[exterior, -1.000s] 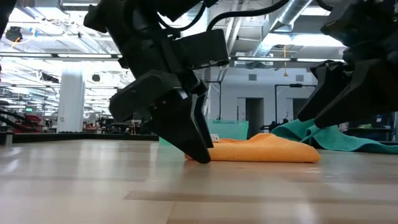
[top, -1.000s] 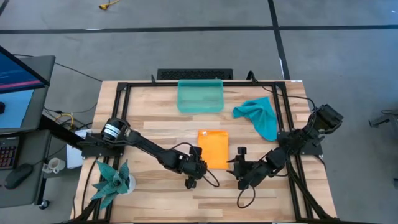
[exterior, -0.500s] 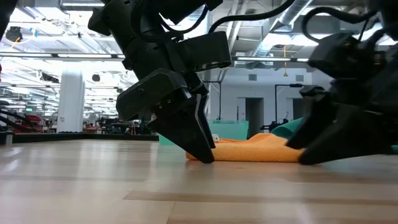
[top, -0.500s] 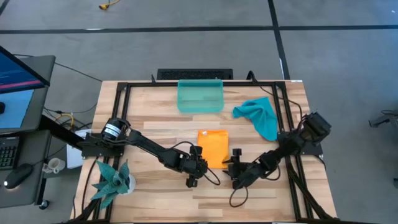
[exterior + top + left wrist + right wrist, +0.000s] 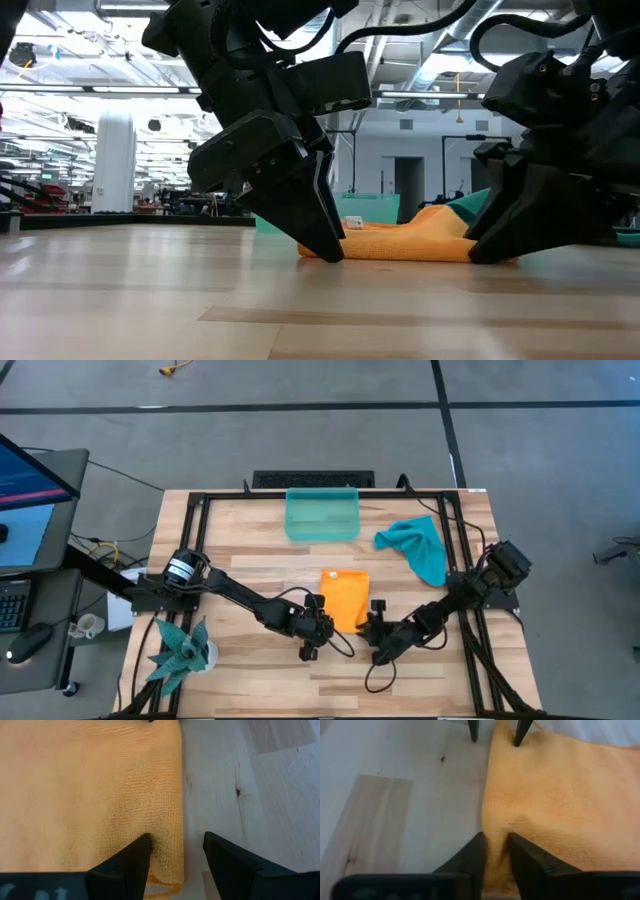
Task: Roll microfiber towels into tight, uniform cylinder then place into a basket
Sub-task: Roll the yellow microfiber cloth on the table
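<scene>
The orange towel (image 5: 344, 598) lies folded flat on the table's middle. Both grippers stand at its near edge and face each other along it. My left gripper (image 5: 175, 840) is open at the near left corner, one finger over the cloth, the other over bare wood. My right gripper (image 5: 495, 840) is shut on the towel at the near right corner. The teal-blue towel (image 5: 418, 546) lies crumpled at the far right. The sea-green basket (image 5: 322, 515) stands at the far edge. My left gripper's one fingertip (image 5: 143, 841) rests on the towel's top beside its near edge; the other fingertip (image 5: 210, 840) stands off the cloth. The fingers slant down from the table's left. My right gripper pinches the towel's near edge (image 5: 496, 831) by the right corner between its two fingers, slanting down from the table's right. The cloth bunches up at the fingers (image 5: 440, 215); the other parts of the towel lie on the table.
A spiky teal plant (image 5: 182, 650) stands at the near left corner. A black metal frame (image 5: 190, 520) runs around the table top. Bare wood lies in front of both grippers toward the near edge.
My right gripper has come down and toward the table's left, reaching the towel's near right corner and taking hold of it. The cloth there has bunched up into a small hump, while its left part stays flat.
</scene>
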